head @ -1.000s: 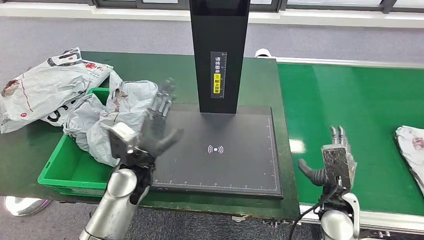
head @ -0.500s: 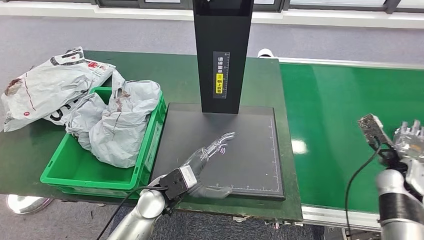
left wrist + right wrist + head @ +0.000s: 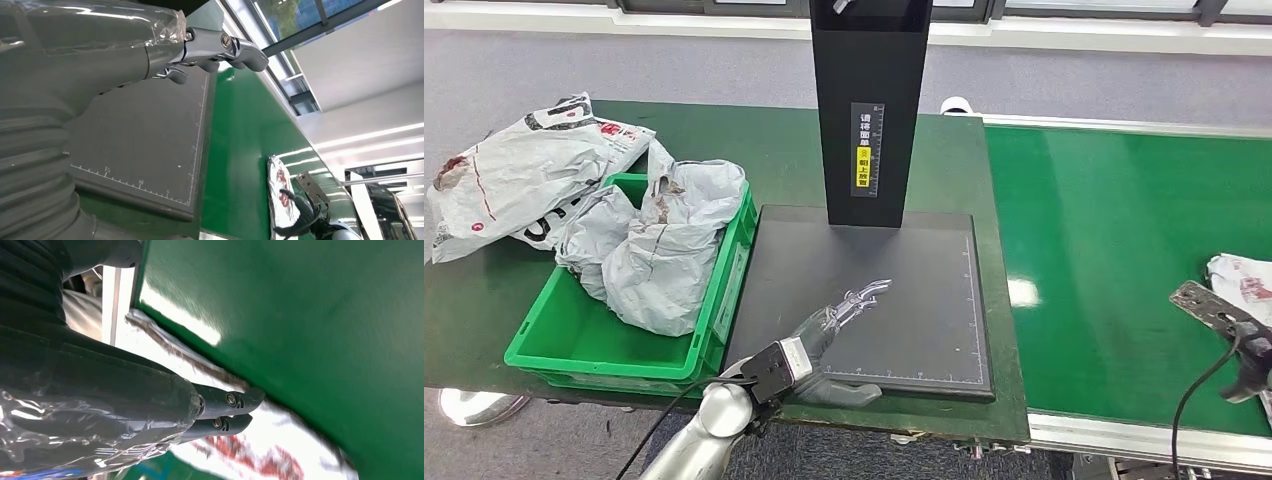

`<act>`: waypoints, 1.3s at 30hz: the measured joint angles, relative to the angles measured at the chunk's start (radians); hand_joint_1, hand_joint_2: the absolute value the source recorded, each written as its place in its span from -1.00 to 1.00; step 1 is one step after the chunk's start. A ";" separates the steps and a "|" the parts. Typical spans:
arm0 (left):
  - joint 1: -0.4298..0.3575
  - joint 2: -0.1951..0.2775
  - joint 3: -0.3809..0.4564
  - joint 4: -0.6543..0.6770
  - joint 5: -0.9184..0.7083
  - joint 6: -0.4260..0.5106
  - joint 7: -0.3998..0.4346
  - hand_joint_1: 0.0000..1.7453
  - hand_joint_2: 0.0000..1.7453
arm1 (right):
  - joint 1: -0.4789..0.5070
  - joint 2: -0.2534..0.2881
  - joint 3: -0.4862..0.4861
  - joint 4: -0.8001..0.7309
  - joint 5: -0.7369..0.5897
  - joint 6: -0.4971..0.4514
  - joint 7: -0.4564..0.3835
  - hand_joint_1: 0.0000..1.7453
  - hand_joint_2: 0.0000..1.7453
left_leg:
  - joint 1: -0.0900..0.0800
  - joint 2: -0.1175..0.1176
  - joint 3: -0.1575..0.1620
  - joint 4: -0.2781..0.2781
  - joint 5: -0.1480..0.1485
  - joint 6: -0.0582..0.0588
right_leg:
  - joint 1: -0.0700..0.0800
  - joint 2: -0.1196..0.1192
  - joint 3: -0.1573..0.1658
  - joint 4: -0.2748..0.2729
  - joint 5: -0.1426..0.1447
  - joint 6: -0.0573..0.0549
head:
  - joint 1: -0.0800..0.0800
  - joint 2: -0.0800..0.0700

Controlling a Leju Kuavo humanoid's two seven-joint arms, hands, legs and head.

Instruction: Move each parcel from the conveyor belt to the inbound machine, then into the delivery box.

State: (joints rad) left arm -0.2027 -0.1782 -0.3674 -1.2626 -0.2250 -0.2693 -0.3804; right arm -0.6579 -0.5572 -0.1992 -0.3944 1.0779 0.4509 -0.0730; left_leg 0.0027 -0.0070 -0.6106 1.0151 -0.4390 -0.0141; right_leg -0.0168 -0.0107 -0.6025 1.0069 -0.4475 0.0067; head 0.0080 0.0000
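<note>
While the left hand (image 3: 839, 312) hovers above the dark plate of the inbound machine (image 3: 924, 330), with its fingers (image 3: 220, 47) stretched out together and holding nothing, the right hand (image 3: 1249, 370) is at the parcel (image 3: 1242, 280) on the conveyor belt (image 3: 1114, 250). This parcel lies at the far end of the belt from the machine, near the belt's front edge. In the right wrist view the dark fingers (image 3: 227, 410) lie side by side over the crumpled white and red plastic, but I cannot tell whether they already clamp it.

I judge the parcel to be a soft poly mailer: light, floppy and rather slippery, with no stiff edge. It will probably sag and fold when lifted, so a grip on a bunched fold near the middle seems safer than a grip at a thin corner, where the film could slide out.

On the other side of the machine, the green delivery box (image 3: 574, 335) on the bench (image 3: 494, 300) already holds grey bags (image 3: 659, 250), and one more bag (image 3: 519, 175) lies just beyond the box.
</note>
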 joint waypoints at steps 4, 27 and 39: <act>0.017 0.005 0.002 -0.001 0.001 0.000 -0.003 -1.00 1.00 | -0.003 -0.006 0.013 0.035 -0.007 0.031 -0.010 -1.00 1.00 | 0.000 0.000 0.000 0.000 0.000 0.000 | 0.000 0.000 0.000 0.000 0.000 0.000 | 0.000 0.000; 0.088 0.043 0.008 -0.048 0.008 0.010 -0.008 -1.00 1.00 | 0.011 -0.029 0.054 0.091 -0.088 0.117 -0.010 -1.00 1.00 | 0.000 0.000 0.000 0.000 0.000 0.000 | 0.000 0.000 0.000 0.000 0.000 0.000 | 0.000 0.000; 0.094 0.051 0.008 -0.059 0.022 0.011 -0.008 -1.00 1.00 | 0.052 -0.025 0.031 0.110 -0.265 0.190 0.053 -1.00 1.00 | 0.000 0.000 0.000 0.000 0.000 0.000 | 0.000 0.000 0.000 0.000 -0.001 0.000 | 0.000 0.000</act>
State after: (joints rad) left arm -0.1082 -0.1270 -0.3597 -1.3216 -0.2033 -0.2583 -0.3887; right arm -0.6060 -0.5818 -0.1686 -0.2840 0.8133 0.6407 -0.0198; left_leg 0.0028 -0.0067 -0.6104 1.0151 -0.4393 -0.0138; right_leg -0.0168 -0.0105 -0.6026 1.0069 -0.4480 0.0066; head 0.0080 0.0000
